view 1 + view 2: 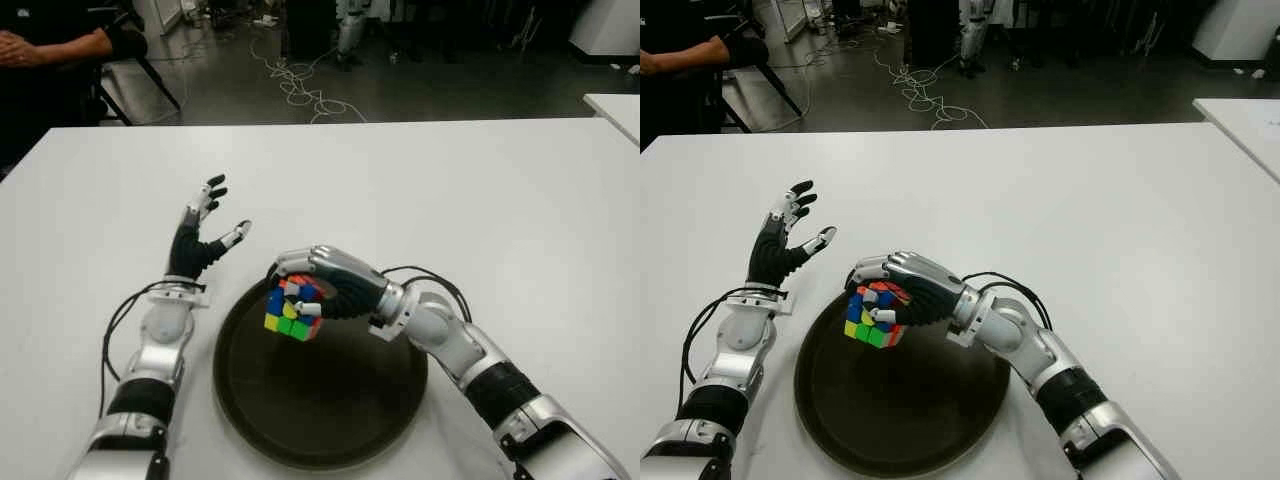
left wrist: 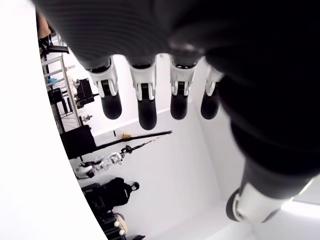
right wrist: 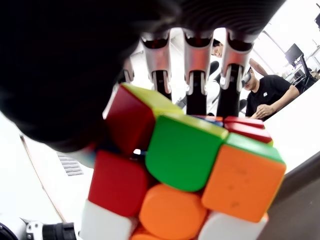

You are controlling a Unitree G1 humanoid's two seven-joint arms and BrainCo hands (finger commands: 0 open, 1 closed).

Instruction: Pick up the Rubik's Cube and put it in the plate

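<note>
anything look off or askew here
Nothing stands out. The right hand grips the Rubik's Cube over the plate's far left rim; the left hand shows open beside the plate, on its left.

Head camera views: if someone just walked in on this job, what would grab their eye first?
First the multicoloured Rubik's Cube, clasped in the robot's right hand and held over the far left part of the round dark plate near the table's front edge. Next the left hand, fingers spread and empty, showing just left of the plate on the white table.
</note>
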